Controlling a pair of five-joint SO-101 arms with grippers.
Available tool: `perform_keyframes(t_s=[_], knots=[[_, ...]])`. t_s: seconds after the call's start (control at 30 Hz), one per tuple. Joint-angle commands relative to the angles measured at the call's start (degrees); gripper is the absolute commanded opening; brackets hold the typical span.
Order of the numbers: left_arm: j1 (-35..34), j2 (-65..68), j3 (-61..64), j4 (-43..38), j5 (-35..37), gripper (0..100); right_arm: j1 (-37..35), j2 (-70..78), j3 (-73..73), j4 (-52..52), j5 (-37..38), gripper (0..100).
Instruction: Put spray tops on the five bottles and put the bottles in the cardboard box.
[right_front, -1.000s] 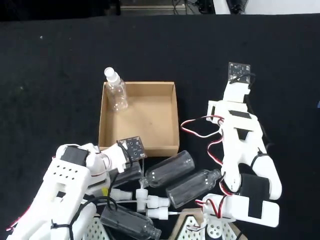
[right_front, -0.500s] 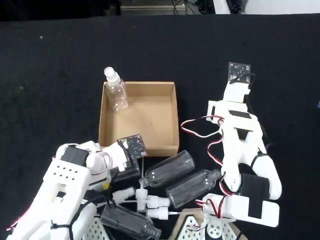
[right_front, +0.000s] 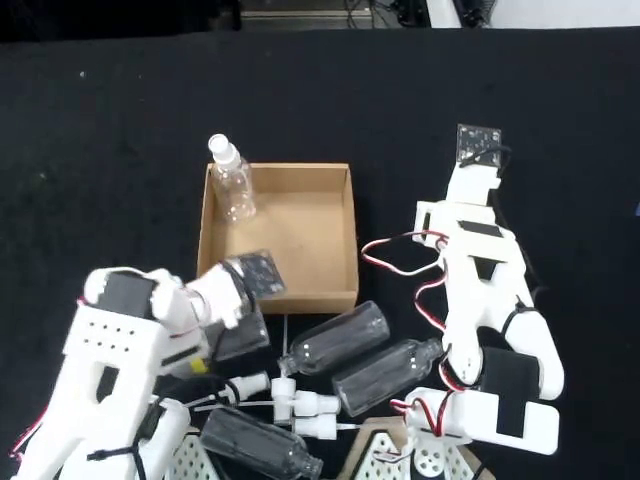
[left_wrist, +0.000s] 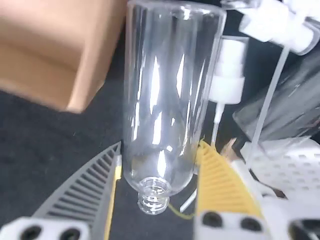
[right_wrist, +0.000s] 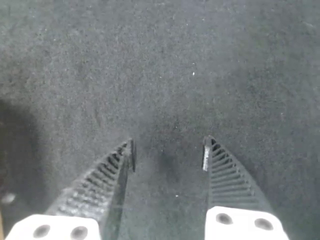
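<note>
Held bottle: a clear bottle (left_wrist: 165, 90) with no top lies between the fingers of the left gripper (left_wrist: 160, 146). Its open threaded neck points toward the wrist camera, and its far end is just beside a front corner of the cardboard box (left_wrist: 60, 50).
Left gripper: clamped on the clear bottle, one finger against each side. From above, it sits just in front of the box's front wall, near the left corner.
Cardboard box: open at the top, in the middle of the table, with its front wall (right_front: 320, 297) facing the arms.
Capped bottle: one capped bottle (right_front: 232, 185) with a white spray top leans in the box's back left corner, its top poking above the rim.
Loose bottles: three more topless bottles lie on their sides in front of the box. Two are side by side (right_front: 335, 338) (right_front: 385, 375) and one is nearer the arms (right_front: 262, 447).
Spray tops: white spray tops (right_front: 300, 402) with thin tubes lie among the loose bottles.
Right gripper: the right gripper (right_wrist: 167, 150) has its fingers spread apart with nothing between them, above bare cloth.
Right arm: the right arm (right_front: 485, 290) stretches along the table to the right of the box.
Table: the table (right_front: 120, 100) is covered in black cloth.
</note>
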Motion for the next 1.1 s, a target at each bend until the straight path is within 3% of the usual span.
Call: perform_keyframes(t_s=[0.0, 0.13, 0.33, 0.5, 0.6, 0.83, 0.93, 1.07], knots=[[-6.37, -0.26, -9.01, 5.19, -5.1, 9, 0.79, -0.4, -3.21, -0.35, 0.0, 19.4], [-13.49, 0.0, -12.35, 9.49, -10.73, 9, 0.79, -0.4, -3.12, -0.35, -0.09, 19.4], [-25.8, 0.0, -13.14, 9.41, -19.08, 9, 0.79, -0.4, -3.12, -0.35, -0.18, 19.4], [-36.97, 0.09, -11.65, -0.18, -18.2, 9, 0.79, -0.4, -3.12, -0.35, -0.26, 19.4], [-41.98, 0.09, -7.34, -9.93, -11.52, 9, 0.79, -0.4, -3.12, -0.35, -0.26, 19.4], [-52.7, 0.09, 3.03, -32.44, 23.82, 10, 0.79, -0.4, -3.03, -0.35, -0.26, 19.4], [-54.55, 0.09, 4.35, -34.37, 34.11, 12, 0.79, -0.4, -3.03, -0.35, -0.26, 19.4], [-54.29, 0.09, 4.26, -31.3, 42.99, 28, 0.79, -0.4, -2.95, -0.26, -0.26, 19.4]])
